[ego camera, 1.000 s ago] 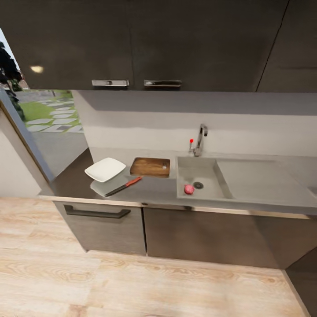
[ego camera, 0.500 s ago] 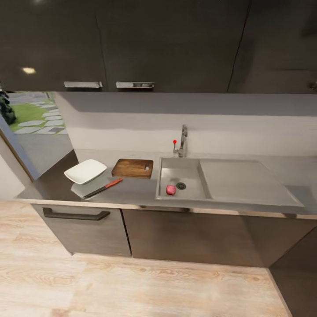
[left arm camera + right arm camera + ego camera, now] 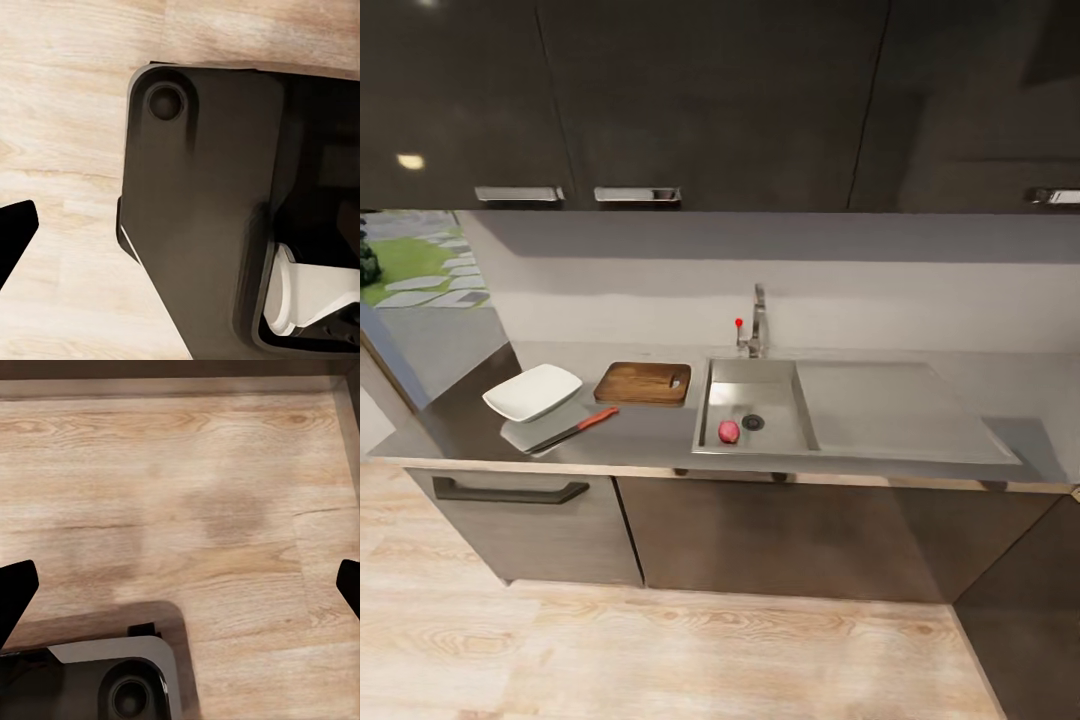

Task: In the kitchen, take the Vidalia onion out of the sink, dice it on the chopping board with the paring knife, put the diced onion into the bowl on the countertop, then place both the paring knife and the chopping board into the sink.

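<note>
**Camera swung right; counter scene now sits further left in the head view**

Since the earlier head frames the whole picture has slid leftward, so the camera moved, not the objects. Onion, board, knife and bowl keep the same layout relative to one another.

Head view: the sink (image 3: 705, 405) is just right of centre, drainboard at its 3 o'clock, tap (image 3: 757, 322) with red knob at its 12 o'clock. The Vidalia onion (image 3: 729, 431) lies in the basin, just beside the drain at the drain's 9 o'clock. The chopping board (image 3: 644, 382) lies flat on the countertop (image 3: 660, 440) at the sink's 9 o'clock, near its rim. The paring knife (image 3: 572, 430) lies at the board's 7 o'clock, red handle toward the board. The bowl (image 3: 532, 391) sits at the board's 9 o'clock, apart from it.

Wrist views: both look down at the wooden floor (image 3: 187, 472) and the dark robot base (image 3: 195, 210). The right gripper (image 3: 180, 585) has its fingertips wide apart, nothing between them. One left gripper fingertip (image 3: 15, 232) shows; its state cannot be told. Both are well apart from the onion.
</note>
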Controlling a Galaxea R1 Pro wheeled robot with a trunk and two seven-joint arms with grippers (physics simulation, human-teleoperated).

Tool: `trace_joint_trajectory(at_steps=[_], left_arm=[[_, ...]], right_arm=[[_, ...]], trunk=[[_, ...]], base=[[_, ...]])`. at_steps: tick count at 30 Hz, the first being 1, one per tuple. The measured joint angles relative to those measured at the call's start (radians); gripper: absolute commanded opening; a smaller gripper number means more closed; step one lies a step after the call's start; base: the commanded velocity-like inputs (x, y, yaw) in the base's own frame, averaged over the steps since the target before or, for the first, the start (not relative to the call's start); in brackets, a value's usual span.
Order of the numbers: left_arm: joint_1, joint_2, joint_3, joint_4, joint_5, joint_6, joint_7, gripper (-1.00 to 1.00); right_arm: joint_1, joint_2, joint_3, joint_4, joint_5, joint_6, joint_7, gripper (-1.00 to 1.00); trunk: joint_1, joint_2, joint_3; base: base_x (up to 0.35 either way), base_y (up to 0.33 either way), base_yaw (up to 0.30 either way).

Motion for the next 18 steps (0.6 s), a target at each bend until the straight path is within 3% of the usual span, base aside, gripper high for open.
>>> trace_joint_trajectory(at_steps=[7,18], left_arm=[[0.0,0.0,-0.001,0.0,0.0,0.0,0.0,1.0],[0.0,0.001,0.001,-0.001,0.0,0.0,0.0,1.0]], right_arm=[[0.0,0.0,0.0,0.0,0.0,0.0,0.0,1.0],[0.0,0.0,0.0,0.0,0.0,0.0,0.0,1.0]], trunk=[[0.0,0.0,0.0],[0.0,0.0,0.0]], base=[[0.0,-0.169,-0.15],[0.0,-0.043,-0.015]])
